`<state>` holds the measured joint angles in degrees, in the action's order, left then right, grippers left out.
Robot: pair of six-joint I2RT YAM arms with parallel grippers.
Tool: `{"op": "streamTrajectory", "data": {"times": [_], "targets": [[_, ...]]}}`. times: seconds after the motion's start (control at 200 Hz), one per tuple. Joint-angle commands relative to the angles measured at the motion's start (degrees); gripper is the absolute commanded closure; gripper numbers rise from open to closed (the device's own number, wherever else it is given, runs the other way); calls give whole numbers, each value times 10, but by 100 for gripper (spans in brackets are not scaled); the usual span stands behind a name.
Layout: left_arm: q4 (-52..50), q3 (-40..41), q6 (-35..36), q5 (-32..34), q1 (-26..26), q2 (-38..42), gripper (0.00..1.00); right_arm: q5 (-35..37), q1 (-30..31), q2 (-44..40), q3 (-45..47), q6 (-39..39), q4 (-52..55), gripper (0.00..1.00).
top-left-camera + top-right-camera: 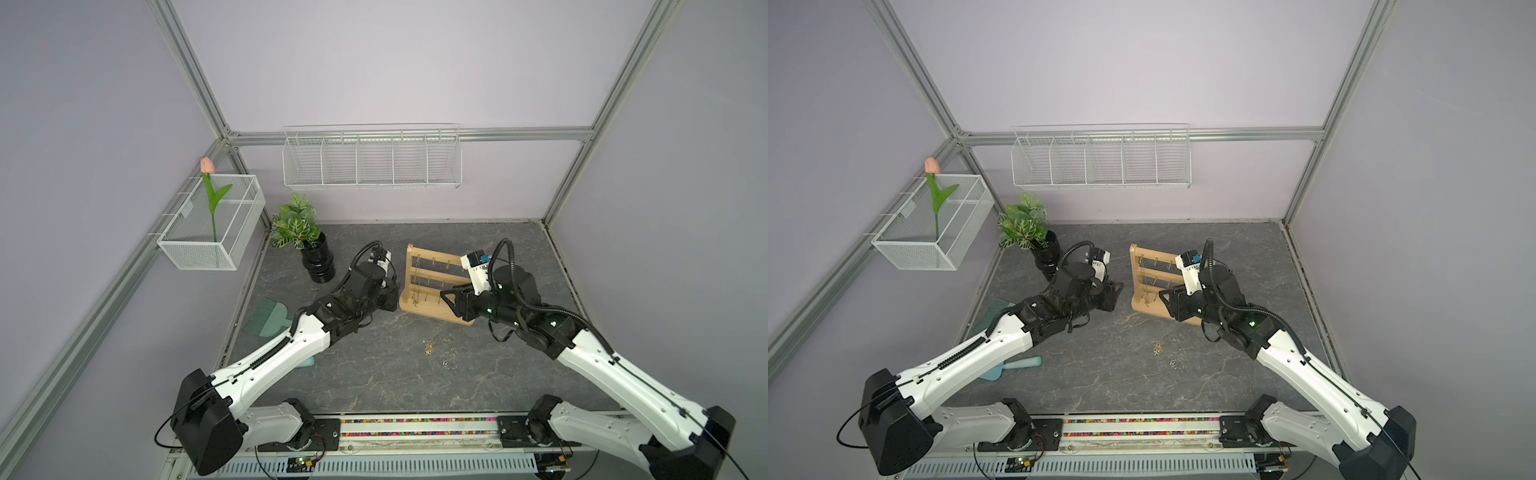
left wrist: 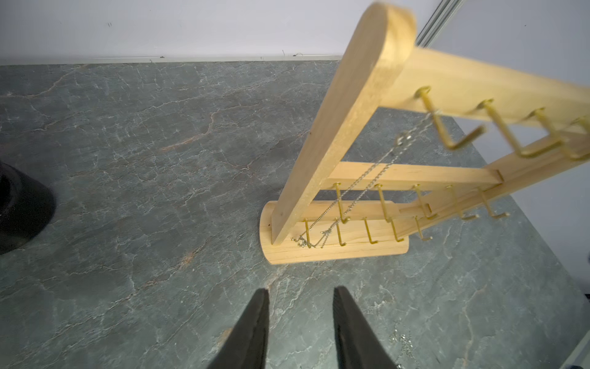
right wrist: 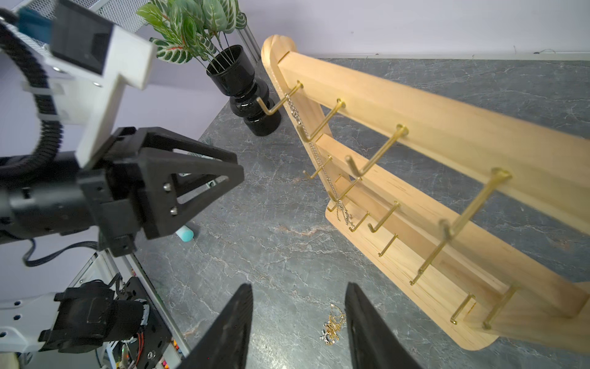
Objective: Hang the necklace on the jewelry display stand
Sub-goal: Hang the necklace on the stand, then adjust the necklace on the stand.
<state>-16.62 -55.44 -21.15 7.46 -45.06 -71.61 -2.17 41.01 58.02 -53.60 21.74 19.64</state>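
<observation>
The heaped gold chain necklace (image 3: pixel 333 322) lies on the grey marbled surface (image 3: pixel 271 255) below the parted, empty right end effector (image 3: pixel 298 286), seemingly nearer it than the left end effector (image 2: pixel 301 289), likewise parted and empty; the light wooden jewelry display stand (image 3: pixel 447 137) rises just ahead of both.

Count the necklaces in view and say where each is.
3. A silver chain hangs from the top crossbar's end hook on the jewelry display stand; a gold necklace and a small silvery one lie on the table. Others may be hidden.
</observation>
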Motion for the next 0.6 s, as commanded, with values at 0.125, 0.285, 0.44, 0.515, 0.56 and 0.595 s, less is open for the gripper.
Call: {"op": "streamTrajectory", "data": {"times": [0.125, 0.285, 0.44, 0.515, 0.56, 0.595], "targets": [[160, 6, -6, -34, -3, -35, 62, 34, 17, -4, 68, 13, -61, 53], [174, -7, 0, -30, -6, -57, 65, 43, 18, -6, 81, 17, -74, 54], [171, -25, 6, -37, -6, -80, 69, 52, 18, -19, 95, 21, -85, 54], [175, -31, 8, -33, -10, -91, 72, 53, 18, -20, 97, 22, -87, 54], [178, -33, 8, -29, -11, -98, 73, 53, 18, -20, 99, 22, -87, 54], [178, -37, 8, -25, -11, -104, 74, 53, 18, -21, 101, 23, -88, 54]]}}
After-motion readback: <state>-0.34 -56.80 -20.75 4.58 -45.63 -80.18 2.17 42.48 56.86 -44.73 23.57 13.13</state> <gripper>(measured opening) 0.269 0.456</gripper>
